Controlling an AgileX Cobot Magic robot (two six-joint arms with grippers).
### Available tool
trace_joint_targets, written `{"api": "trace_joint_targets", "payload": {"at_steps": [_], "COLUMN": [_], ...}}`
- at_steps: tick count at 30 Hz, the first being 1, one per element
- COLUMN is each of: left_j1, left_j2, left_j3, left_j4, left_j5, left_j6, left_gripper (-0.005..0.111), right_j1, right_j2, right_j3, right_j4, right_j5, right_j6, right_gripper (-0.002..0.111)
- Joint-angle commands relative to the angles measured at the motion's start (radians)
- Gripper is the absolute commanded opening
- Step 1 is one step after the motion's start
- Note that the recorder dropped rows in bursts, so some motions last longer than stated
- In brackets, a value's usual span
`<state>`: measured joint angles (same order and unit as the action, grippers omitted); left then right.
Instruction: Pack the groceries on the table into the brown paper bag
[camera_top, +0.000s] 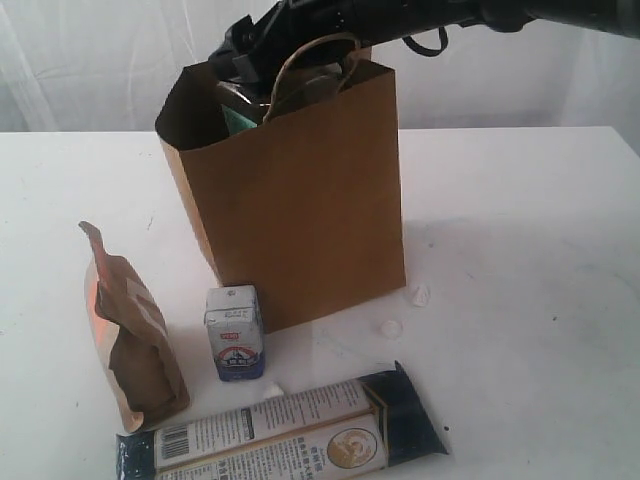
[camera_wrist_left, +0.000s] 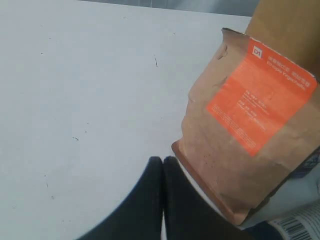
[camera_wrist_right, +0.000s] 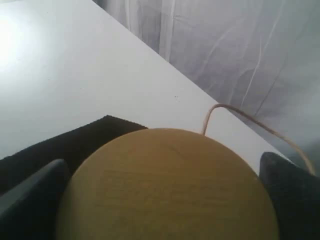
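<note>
— Where's the right end effector (camera_wrist_right: 160, 167)?
— At the mouth of the brown paper bag (camera_top: 300, 200), upper middle, clamped around the big gold-lidded clear jar (camera_wrist_right: 170, 205).
— And the left end effector (camera_wrist_left: 162, 162)?
— Pinched closed, empty, beside the brown pouch (camera_wrist_left: 250, 130). That pouch, the small white-blue carton (camera_top: 235, 335) and the long blue-white packet (camera_top: 290, 435) sit on the bench (camera_top: 520, 250), lower left.

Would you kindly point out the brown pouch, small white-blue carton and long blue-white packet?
brown pouch (camera_top: 135, 330): exterior view, its crinkled side.
small white-blue carton (camera_top: 236, 338): exterior view, front label.
long blue-white packet (camera_top: 280, 430): exterior view, pale middle panel.
</note>
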<state>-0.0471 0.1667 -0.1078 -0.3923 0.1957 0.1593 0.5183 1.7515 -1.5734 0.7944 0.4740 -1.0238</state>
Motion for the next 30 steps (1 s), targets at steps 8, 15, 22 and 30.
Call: {"api": "trace_joint_targets", "payload": {"at_steps": [8, 15, 22, 30], "left_j1": [-0.006, -0.006, -0.006, -0.006], "left_j2": [-0.003, -0.003, -0.003, -0.003], "left_j3": [0.006, 0.006, 0.006, 0.006], "left_j4": [-0.005, -0.007, -0.012, -0.012], "left_j5": [-0.011, -0.014, -0.018, -0.023], "left_j6": [-0.006, -0.006, -0.006, -0.006], "left_gripper": [0.000, 0.000, 0.000, 0.000], "right_j1": [0.002, 0.002, 0.002, 0.000], "right_j2": [-0.011, -0.011, -0.011, -0.054], "right_j3": [-0.008, -0.008, -0.008, -0.008], "right_j4": [0.016, 0.016, 0.016, -0.101], "right_j5": [0.079, 0.066, 0.066, 0.071], "right_j6": [0.016, 0.035, 0.046, 0.042], "right_gripper": [0.071, 0.072, 0.095, 0.095]}}
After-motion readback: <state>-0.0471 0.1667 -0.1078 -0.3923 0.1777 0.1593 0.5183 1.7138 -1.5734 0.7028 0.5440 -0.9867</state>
